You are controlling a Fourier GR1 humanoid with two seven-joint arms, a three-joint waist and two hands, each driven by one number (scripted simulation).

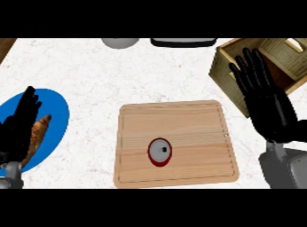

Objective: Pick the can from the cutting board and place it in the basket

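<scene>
My right hand (266, 104) is hovering flat and open, fingers straight, holding nothing, up at the right of the counter and overlapping the near wall of the basket (293, 55). The can (160, 151) is standing upright on the cutting board (182, 122), a bit below and left of the board's centre, red rim showing round a grey lid. Nothing is touching it.

My left hand (15, 128) is resting open at the left edge, fingers up, over the blue plate (54, 111), with a brown baguette-like thing (38, 133) beside it. It is not involved.

Step in hand, as I'm judging it: the reach, not yet begun. To do it well I'm thinking: bring the right hand down and left across the board, keeping fingers spread until they are either side of the can, thumb opposite. Approaching from the can's right side is looking safest, since a top-down knock could tip it. Close round the body, not the lid. Lift straight up before swinging right, so the can clears the basket's near wall.

Grey bowl-like object (120, 42) and a dark item (182, 42) are sitting at the far edge, well apart from my path.
</scene>
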